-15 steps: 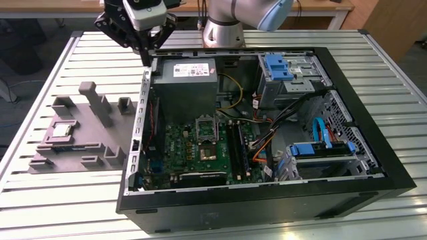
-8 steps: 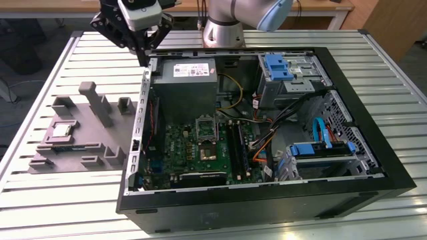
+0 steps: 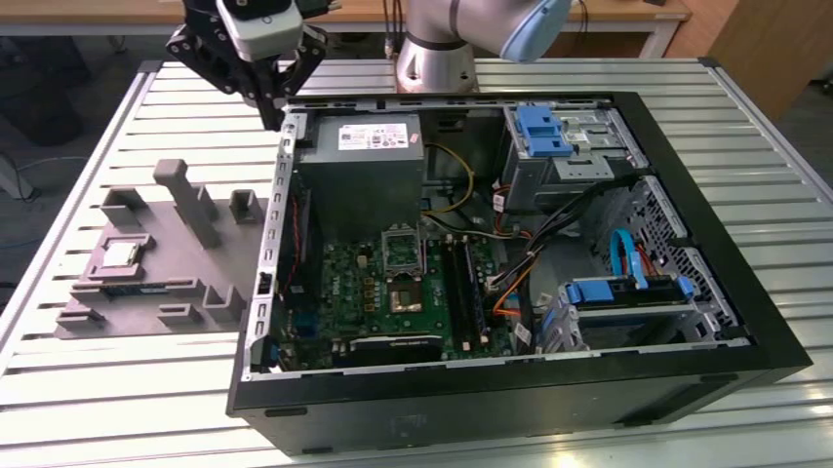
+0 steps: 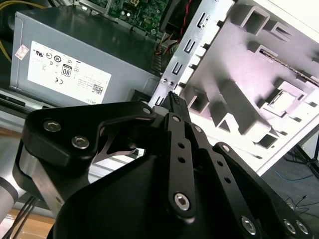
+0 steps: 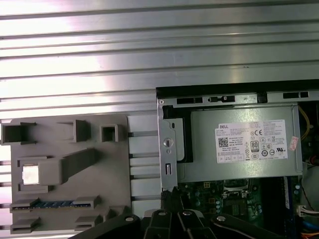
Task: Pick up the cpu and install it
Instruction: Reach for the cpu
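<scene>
Resting in a square recess of the grey holder tray [image 3: 170, 263] on the exterior view's left, the cpu [image 3: 121, 255] lies well apart from the tool [image 3: 271, 105], which hangs clenched and empty over a corner of the open PC case [image 3: 521, 400] beside the power supply [image 3: 371, 175].

Silver-grey arm [image 3: 436, 49] w/ lt-blue joint cap [image 3: 536, 29], black gripper [image 4: 173, 98], silver screws [image 4: 182, 200].
</scene>
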### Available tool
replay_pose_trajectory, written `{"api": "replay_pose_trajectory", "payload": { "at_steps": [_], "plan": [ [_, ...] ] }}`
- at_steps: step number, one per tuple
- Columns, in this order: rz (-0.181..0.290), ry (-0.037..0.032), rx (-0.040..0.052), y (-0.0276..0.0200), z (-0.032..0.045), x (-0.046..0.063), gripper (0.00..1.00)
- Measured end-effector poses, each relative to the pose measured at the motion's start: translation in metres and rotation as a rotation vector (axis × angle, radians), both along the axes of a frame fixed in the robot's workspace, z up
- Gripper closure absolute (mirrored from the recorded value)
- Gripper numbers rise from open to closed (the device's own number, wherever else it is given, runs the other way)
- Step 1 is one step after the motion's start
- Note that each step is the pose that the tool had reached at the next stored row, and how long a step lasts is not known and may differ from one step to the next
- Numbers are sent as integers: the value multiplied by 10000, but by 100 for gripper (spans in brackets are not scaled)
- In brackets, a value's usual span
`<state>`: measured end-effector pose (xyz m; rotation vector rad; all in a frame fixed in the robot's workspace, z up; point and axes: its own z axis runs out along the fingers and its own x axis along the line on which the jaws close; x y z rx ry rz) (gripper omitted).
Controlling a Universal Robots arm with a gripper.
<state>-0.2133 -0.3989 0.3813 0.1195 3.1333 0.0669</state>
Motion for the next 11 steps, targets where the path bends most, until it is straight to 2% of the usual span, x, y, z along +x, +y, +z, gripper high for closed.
{"api": "replay_pose_trajectory", "payload": {
  "at_steps": [11],
  "plan": [
    [0, 0, 0, 0, -4, -100, 89]
  ]
}}
